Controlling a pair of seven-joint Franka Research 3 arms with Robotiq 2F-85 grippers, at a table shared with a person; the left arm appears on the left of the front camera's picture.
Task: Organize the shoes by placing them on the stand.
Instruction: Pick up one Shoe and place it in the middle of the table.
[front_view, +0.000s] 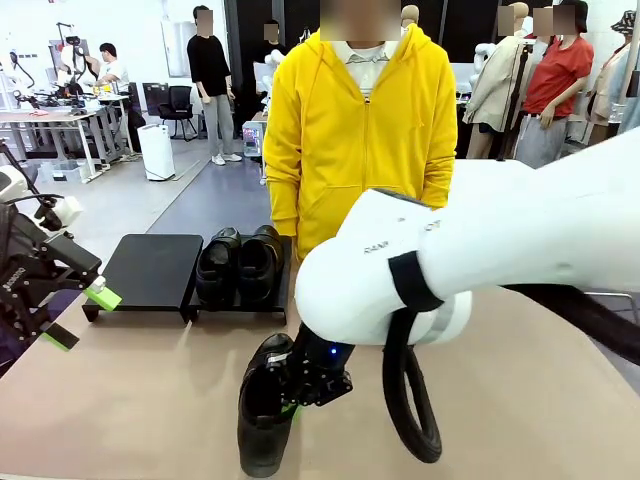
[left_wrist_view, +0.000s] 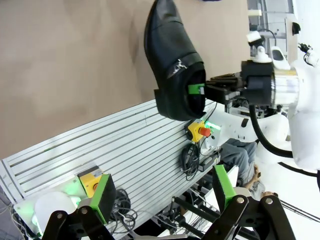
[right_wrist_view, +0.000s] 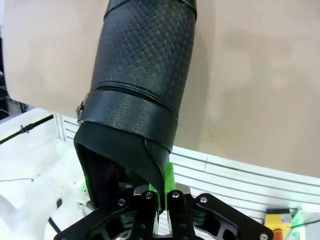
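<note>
**Right arm.** My right jaws are closed on the heel collar of a black loafer (front_view: 262, 425), the thin rim pinched between the green pads (right_wrist_view: 168, 180). I judge this grip is chosen because the rim is the one edge narrow enough to clamp. The toe hangs down over the tabletop (front_view: 130, 400). The vamp is pebble-grained leather crossed by a smooth strap.

**Left arm.** My left jaws stand wide apart at the side, holding nothing.

**Stand.** Two matching loafers (front_view: 238, 262) sit side by side on the right section of the matte-black stand (front_view: 150, 265). Its flat left section is bare, presumably for this shoe.
</note>
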